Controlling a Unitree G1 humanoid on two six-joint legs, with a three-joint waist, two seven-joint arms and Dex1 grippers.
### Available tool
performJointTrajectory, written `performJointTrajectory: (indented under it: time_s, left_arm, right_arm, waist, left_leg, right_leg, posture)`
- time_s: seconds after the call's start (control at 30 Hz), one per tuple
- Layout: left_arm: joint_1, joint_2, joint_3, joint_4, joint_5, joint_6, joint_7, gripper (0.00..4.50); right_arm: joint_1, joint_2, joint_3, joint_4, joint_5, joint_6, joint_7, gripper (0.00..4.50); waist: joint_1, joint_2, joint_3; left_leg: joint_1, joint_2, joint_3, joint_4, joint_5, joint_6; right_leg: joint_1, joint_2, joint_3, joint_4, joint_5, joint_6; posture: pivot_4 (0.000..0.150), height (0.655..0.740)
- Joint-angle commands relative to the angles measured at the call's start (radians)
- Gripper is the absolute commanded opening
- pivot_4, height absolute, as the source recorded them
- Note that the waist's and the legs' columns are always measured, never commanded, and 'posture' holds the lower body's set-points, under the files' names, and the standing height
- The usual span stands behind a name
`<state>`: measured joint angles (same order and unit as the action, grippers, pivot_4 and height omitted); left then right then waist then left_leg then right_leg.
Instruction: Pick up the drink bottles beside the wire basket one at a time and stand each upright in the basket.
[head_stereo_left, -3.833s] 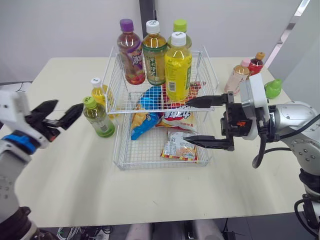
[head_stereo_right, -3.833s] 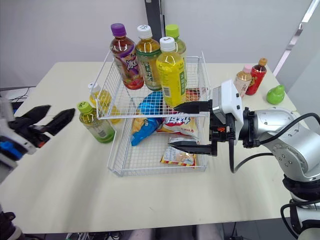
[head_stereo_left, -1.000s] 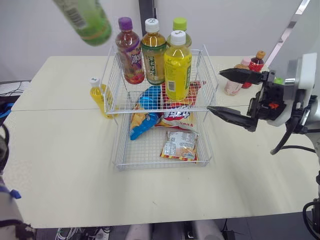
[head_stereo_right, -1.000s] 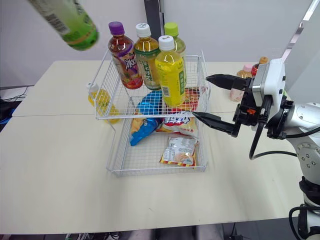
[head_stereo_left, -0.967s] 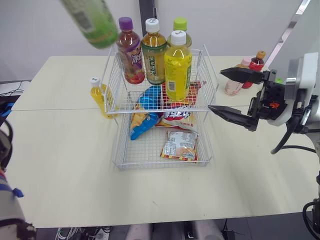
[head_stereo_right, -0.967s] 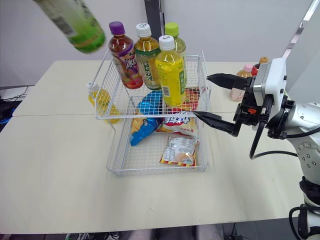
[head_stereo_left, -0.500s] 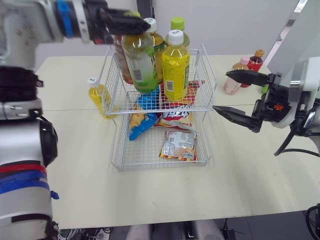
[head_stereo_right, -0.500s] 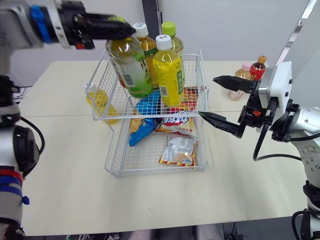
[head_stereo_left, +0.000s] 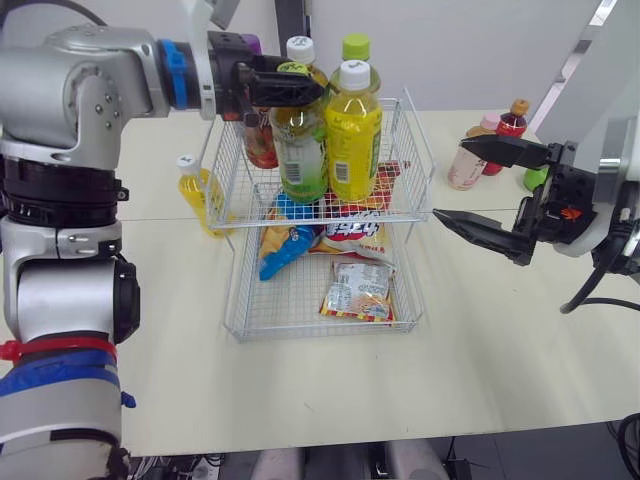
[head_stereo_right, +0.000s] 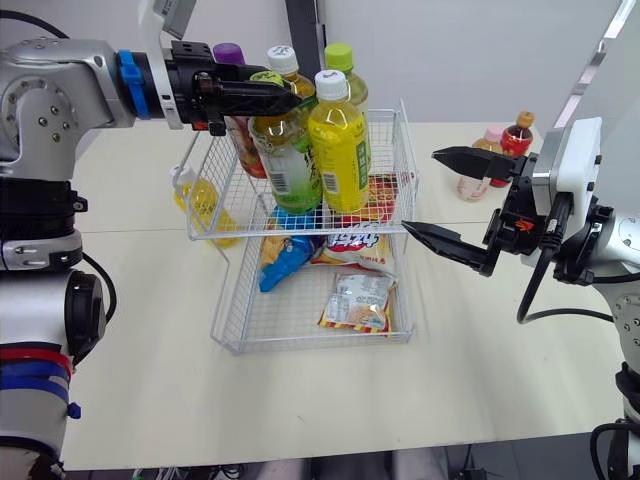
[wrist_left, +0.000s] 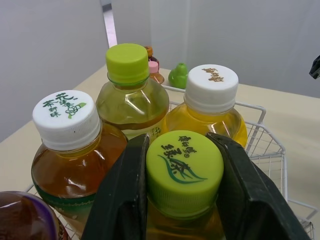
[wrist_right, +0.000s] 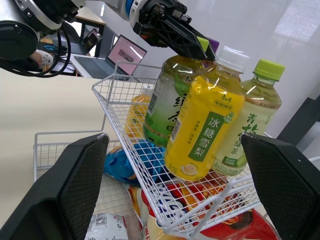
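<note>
My left jaws gripped the green tea bottle (head_stereo_left: 300, 150) by its cap, upright inside the wire basket (head_stereo_left: 418, 165); right jaws gaped wide.

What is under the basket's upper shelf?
Three snack bags: a blue bag, a red-and-white bag, and a small packet. The upper shelf hides the first two bags' rear parts.

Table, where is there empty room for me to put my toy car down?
The bare table in front of the wire basket, and left of the small yellow bottle. Crowded: the basket's top shelf, full of bottles, and the far right corner by the right gripper.
</note>
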<state>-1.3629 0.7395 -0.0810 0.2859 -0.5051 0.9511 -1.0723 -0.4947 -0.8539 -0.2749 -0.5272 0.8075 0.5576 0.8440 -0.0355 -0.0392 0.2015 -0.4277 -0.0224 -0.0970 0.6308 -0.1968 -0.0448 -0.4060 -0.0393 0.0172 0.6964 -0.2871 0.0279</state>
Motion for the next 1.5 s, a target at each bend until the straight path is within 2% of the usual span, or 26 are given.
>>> performJointTrajectory:
  time_s: [0.03, 0.27, 0.3, 0.47, 0.63, 0.83, 1.03, 1.33, 1.5]
  left_arm:
    - [-0.031, 0.014, 0.028, -0.003, 0.007, -0.035, -0.031, 2.25]
    - [-0.052, 0.071, 0.052, 0.014, 0.002, -0.050, -0.098, 4.40]
    - [-0.055, 0.085, 0.057, 0.015, 0.002, -0.052, -0.107, 4.46]
    - [-0.061, 0.152, 0.114, 0.043, 0.013, -0.085, -0.095, 4.46]
    - [-0.055, 0.227, 0.206, 0.020, -0.023, -0.040, -0.077, 4.46]
    - [0.076, 0.333, 0.333, -0.053, -0.023, -0.017, 0.001, 4.46]
    - [0.387, 0.424, 0.493, -0.106, 0.014, -0.104, 0.056, 4.46]
    - [0.849, 0.348, 0.777, -0.257, 0.010, -0.212, 0.123, 4.46]
    - [0.997, 0.282, 0.839, -0.279, 0.008, -0.265, 0.155, 4.46]
  right_arm:
    - [-0.008, -0.009, -0.017, -0.021, 0.002, -0.010, -0.011, 4.50]
    - [-0.021, -0.011, -0.007, -0.015, -0.003, -0.011, -0.008, 4.50]
    - [-0.020, -0.012, -0.008, -0.016, -0.002, -0.010, -0.007, 4.50]
    - [-0.021, -0.012, 0.000, -0.018, -0.011, -0.015, -0.003, 4.50]
    - [-0.035, -0.010, 0.013, -0.016, -0.005, -0.013, 0.001, 4.50]
    - [-0.074, 0.016, 0.064, -0.019, 0.011, -0.006, 0.004, 4.50]
    - [-0.111, 0.047, 0.140, -0.011, -0.007, -0.010, 0.023, 4.50]
    - [-0.123, 0.054, 0.163, 0.013, -0.037, -0.020, 0.059, 4.50]
    - [-0.093, 0.053, 0.166, 0.008, -0.066, -0.034, 0.070, 4.50]
  waist:
    - [0.000, 0.000, 0.000]
    - [-0.001, 0.000, 0.000]
    - [-0.002, 0.000, 0.000]
    - [-0.003, 0.000, 0.000]
    - [-0.004, 0.000, 0.000]
    - [-0.014, 0.000, 0.000]
    - [-0.017, 0.001, -0.001]
    - [-0.003, 0.001, -0.001]
    - [0.003, 0.001, -0.001]
  left_leg:
    - [0.000, 0.000, 0.000, 0.000, 0.000, 0.000]
    - [0.000, 0.000, 0.000, 0.000, 0.000, 0.000]
    - [0.000, 0.000, 0.000, 0.000, 0.000, 0.000]
    - [0.000, 0.000, 0.000, 0.000, 0.000, 0.000]
    - [0.000, 0.000, 0.000, 0.000, 0.000, 0.000]
    - [0.001, 0.001, 0.000, 0.000, 0.000, 0.000]
    - [0.002, 0.001, -0.001, -0.001, 0.000, 0.000]
    - [0.002, 0.001, 0.000, -0.001, 0.000, 0.000]
    - [0.002, 0.001, 0.000, -0.001, 0.000, 0.000]
  right_leg:
    - [0.000, 0.000, 0.000, 0.000, 0.000, 0.000]
    - [0.000, 0.000, 0.000, 0.000, 0.000, 0.000]
    - [0.000, 0.000, 0.000, 0.000, 0.000, 0.000]
    - [0.000, 0.000, 0.000, 0.000, 0.000, 0.000]
    - [0.000, 0.000, 0.000, 0.000, 0.000, 0.000]
    - [0.001, 0.000, 0.000, 0.001, 0.000, 0.000]
    - [0.001, 0.000, 0.000, 0.001, 0.000, 0.000]
    - [0.001, -0.001, 0.000, 0.000, 0.000, -0.001]
    - [0.001, -0.002, 0.000, 0.000, 0.000, -0.001]
  posture:
    - [0.150, 0.7400]
    - [0.150, 0.7400]
    - [0.150, 0.7400]
    - [0.150, 0.7400]
    - [0.150, 0.7400]
    - [0.150, 0.7400]
    - [0.150, 0.7400]
    - [0.150, 0.7400]
    - [0.150, 0.7400]
